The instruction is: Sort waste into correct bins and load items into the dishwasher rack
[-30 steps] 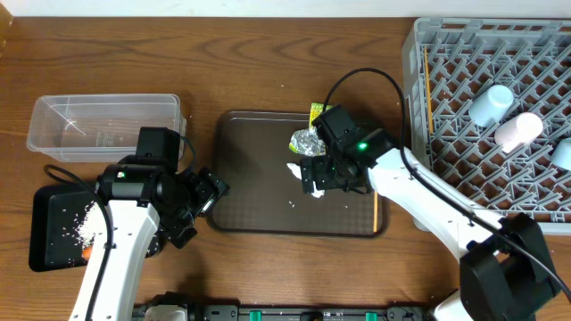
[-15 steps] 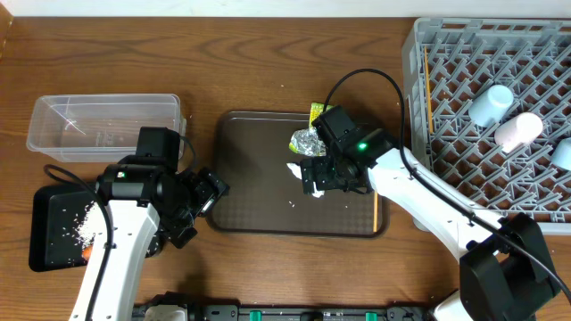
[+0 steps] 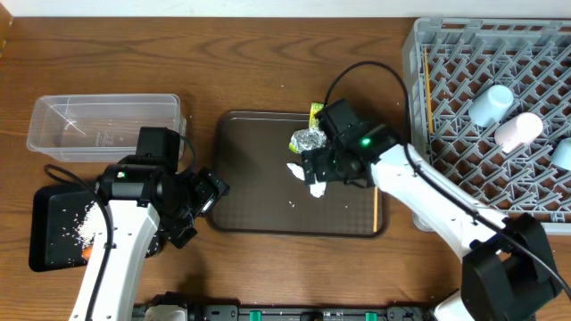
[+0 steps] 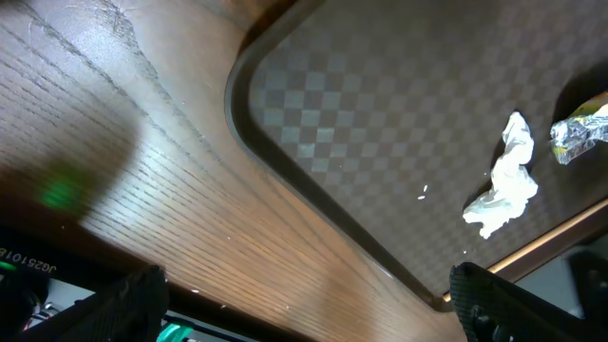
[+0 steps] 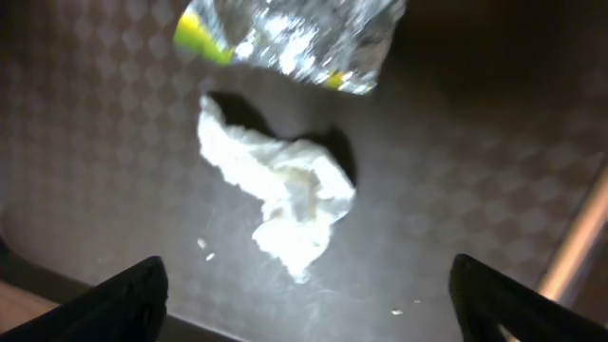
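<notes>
A crumpled white tissue (image 3: 315, 188) (image 5: 285, 199) lies on the brown serving tray (image 3: 259, 192), with crumpled silver foil (image 3: 309, 140) (image 5: 304, 33) and a yellow-green wrapper (image 3: 317, 111) just beyond it. My right gripper (image 3: 314, 174) (image 5: 309, 318) hangs open over the tissue, one finger on each side and nothing between them. My left gripper (image 3: 201, 207) (image 4: 304, 328) is open and empty above the table by the tray's left rim; its view shows the tissue (image 4: 503, 185) far off. White rice (image 3: 85, 227) and an orange carrot (image 3: 86, 252) lie in the black tray (image 3: 49, 209). The clear tub (image 3: 103, 125) looks empty.
The grey dishwasher rack (image 3: 446, 53) at the right holds a white cup (image 3: 491, 105) (image 3: 517, 131) and two light-blue cups (image 3: 562, 153). A thin wooden chopstick (image 3: 376, 212) lies along the serving tray's right edge. A few rice grains dot the serving tray.
My right wrist has shifted slightly toward the far side above the tissue. The left arm and all the objects have stayed where they were.
</notes>
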### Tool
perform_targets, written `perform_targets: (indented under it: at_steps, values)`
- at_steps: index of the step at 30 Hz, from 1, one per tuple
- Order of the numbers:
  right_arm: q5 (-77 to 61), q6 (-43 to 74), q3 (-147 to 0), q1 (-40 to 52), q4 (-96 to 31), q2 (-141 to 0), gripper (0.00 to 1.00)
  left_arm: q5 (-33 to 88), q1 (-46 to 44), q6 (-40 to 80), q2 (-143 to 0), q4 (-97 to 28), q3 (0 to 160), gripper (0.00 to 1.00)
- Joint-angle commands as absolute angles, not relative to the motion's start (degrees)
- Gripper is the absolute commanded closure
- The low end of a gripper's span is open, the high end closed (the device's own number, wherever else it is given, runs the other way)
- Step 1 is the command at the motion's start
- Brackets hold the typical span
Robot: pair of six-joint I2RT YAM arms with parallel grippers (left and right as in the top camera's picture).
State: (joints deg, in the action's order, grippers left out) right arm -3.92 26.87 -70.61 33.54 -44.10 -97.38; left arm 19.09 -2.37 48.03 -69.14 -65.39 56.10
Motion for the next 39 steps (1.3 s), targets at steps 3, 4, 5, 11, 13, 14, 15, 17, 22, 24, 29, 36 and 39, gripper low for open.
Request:
perform_targets:
  at_steps: [3, 4, 5, 11, 13, 14, 15, 17, 22, 24, 29, 36, 39]
  values:
    - [-0.2, 26.3, -72.6, 28.0, -46.1, -97.6, 0.08, 18.3, -2.5, 48.4, -69.3, -65.5, 56.4, 0.02]
    - [0.3, 26.3, -72.6, 27.0, -46.9, -97.8, 0.08, 18.3, -2.5, 48.4, -69.3, -65.5, 56.4, 0.02]
    - [0.6, 26.2, -72.6, 26.0, -47.9, -98.0, 0.09, 18.3, -2.5, 48.4, -69.3, -65.5, 56.4, 0.02]
    - [-1.6, 24.1, -72.1, 24.0, -50.4, -101.6, 0.17, 18.3, -2.5, 48.4, -69.3, -65.5, 56.4, 0.02]
    - [-1.6, 24.2, -72.1, 24.4, -50.5, -103.6, 0.21, 18.3, -2.5, 48.4, -69.3, -65.5, 56.4, 0.02]
    - [-1.6, 24.2, -72.1, 24.6, -50.4, -104.5, 0.24, 18.3, -2.5, 48.4, -69.3, -65.5, 56.4, 0.02]
    - [-1.6, 24.9, -72.1, 24.9, -50.5, -105.6, 0.27, 18.3, -2.5, 48.4, -69.3, -65.5, 56.4, 0.02]
    - [-1.5, 25.8, -72.1, 25.4, -50.7, -107.3, 0.29, 18.3, -2.5, 48.4, -69.3, -65.5, 56.4, 0.02]
    - [0.9, 28.5, -72.1, 25.6, -51.1, -110.0, 0.33, 18.3, -2.5, 48.4, -69.3, -65.5, 56.4, 0.02]
    - [1.6, 28.4, -72.2, 25.5, -51.2, -110.0, 0.33, 18.3, -2.5, 48.4, -69.3, -65.5, 56.4, 0.02]
    - [2.7, 28.4, -72.2, 25.3, -52.4, -109.9, 0.31, 18.3, -2.5, 48.4, -69.3, -65.5, 56.4, 0.02]
    - [6.2, 28.2, -72.1, 24.6, -53.8, -110.0, 0.28, 18.3, -2.5, 48.4, -69.3, -65.5, 56.4, 0.02]
    - [6.0, 28.2, -71.4, 24.6, -53.3, -110.0, 0.28, 18.3, -2.5, 48.4, -69.3, -65.5, 56.4, 0.02]
